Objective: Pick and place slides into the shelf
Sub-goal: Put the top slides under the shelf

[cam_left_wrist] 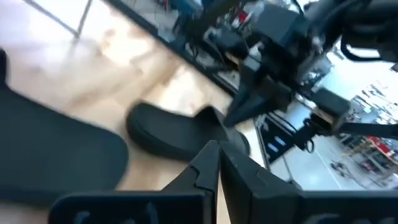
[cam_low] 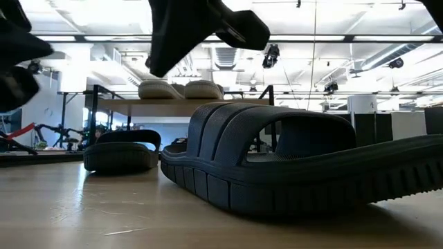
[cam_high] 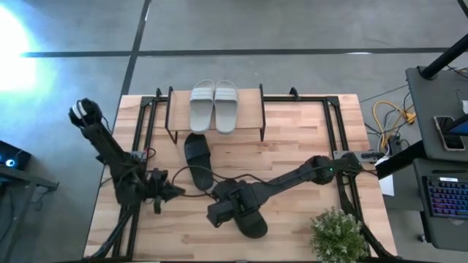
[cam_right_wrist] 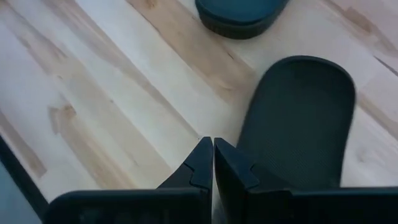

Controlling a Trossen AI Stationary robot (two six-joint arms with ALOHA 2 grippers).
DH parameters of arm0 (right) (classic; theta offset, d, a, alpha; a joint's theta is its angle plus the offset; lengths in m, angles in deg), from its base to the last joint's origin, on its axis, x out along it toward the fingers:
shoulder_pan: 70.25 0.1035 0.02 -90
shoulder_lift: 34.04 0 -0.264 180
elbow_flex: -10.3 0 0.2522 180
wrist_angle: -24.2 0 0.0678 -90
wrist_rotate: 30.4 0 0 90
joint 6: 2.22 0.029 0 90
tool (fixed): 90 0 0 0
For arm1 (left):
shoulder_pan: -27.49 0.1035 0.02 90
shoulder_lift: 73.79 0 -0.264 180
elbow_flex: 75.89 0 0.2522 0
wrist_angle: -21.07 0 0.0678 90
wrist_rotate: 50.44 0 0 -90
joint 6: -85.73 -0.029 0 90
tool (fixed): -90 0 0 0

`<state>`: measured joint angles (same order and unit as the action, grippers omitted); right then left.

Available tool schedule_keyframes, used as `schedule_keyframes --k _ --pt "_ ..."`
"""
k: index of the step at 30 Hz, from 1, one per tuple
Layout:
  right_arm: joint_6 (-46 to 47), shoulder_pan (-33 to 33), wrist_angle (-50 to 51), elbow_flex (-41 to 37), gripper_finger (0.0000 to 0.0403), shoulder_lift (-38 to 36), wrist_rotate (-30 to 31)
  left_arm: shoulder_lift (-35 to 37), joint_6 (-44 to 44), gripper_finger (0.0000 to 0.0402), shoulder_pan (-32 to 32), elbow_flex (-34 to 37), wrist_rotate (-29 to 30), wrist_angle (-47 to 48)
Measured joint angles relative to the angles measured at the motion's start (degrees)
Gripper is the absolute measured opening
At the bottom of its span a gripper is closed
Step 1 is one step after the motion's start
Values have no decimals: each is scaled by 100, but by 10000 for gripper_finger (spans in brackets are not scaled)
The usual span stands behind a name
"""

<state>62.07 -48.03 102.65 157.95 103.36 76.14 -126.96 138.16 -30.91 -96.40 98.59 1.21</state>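
The pale grey pair (cam_high: 214, 106) lies side by side, soles down, on the shelf's (cam_high: 251, 117) wood top at the table's far side. One black slide (cam_high: 197, 158) rests on the table just in front of the shelf. The other black slide (cam_high: 251, 217) lies sole down near the table's near edge and fills the low view (cam_low: 297, 166). My right gripper (cam_right_wrist: 213, 153) is shut and hovers above the table beside one rounded end of this slide (cam_right_wrist: 298, 118). My left gripper (cam_left_wrist: 217, 158) is shut too, at the table's near left (cam_high: 172, 192), touching nothing.
A potted plant (cam_high: 338, 234) stands at the table's near right corner. Black frame rails (cam_high: 338, 124) run along the table's left and right sides. Cables (cam_high: 186, 175) loop between the two arms. Bare wood (cam_high: 300, 131) lies to the right of the shelf.
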Motion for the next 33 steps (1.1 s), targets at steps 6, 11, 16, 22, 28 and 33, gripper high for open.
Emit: schedule_keyframes --k 6,11,16,22,28,33 --pt "77 46 357 -2 9 -67 0 546 509 0 495 562 -80 877" --pt "246 94 618 -2 9 -118 6 1015 1937 0 732 426 -294 3473" --pt "386 125 721 -7 9 -126 107 1113 2543 0 1107 114 -572 4888" --pt "545 125 727 -7 9 -128 174 952 2962 0 1961 -77 -1180 5579" --pt "627 125 732 -7 9 -128 170 725 2331 0 2961 -407 -2015 5539" --pt "758 125 731 -7 9 -128 170 492 1511 0 3946 -618 -2613 5504"
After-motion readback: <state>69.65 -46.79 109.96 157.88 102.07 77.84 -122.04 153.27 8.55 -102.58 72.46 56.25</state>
